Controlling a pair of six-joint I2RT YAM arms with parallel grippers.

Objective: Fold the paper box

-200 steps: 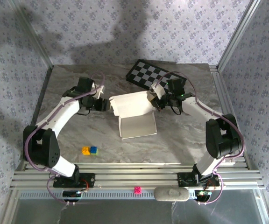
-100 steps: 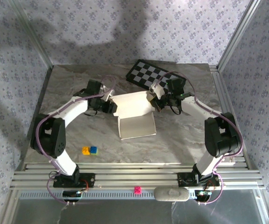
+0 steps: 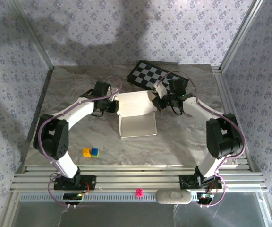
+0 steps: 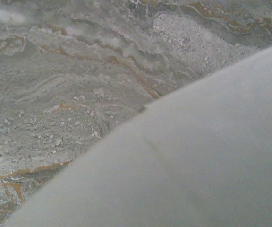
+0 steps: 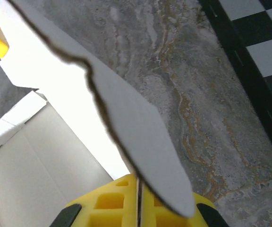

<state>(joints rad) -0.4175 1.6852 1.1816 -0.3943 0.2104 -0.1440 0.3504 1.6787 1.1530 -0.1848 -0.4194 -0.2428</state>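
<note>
Top view: both arms bend inward, the left gripper [image 3: 111, 107] closed on the left flap and the right gripper [image 3: 157, 105] on the right flap of the paper box [image 3: 137, 114], a white, half-formed tray just nearer than the checkered board [image 3: 156, 75]. Left wrist: blurred white card crosses the marbled table [image 4: 55, 94]. Right wrist: yellow fingers [image 5: 112, 208] pinch a raised flap beside that board.

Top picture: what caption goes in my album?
Teamwork: left gripper and right gripper pinch opposite ends of the paper box.
</note>
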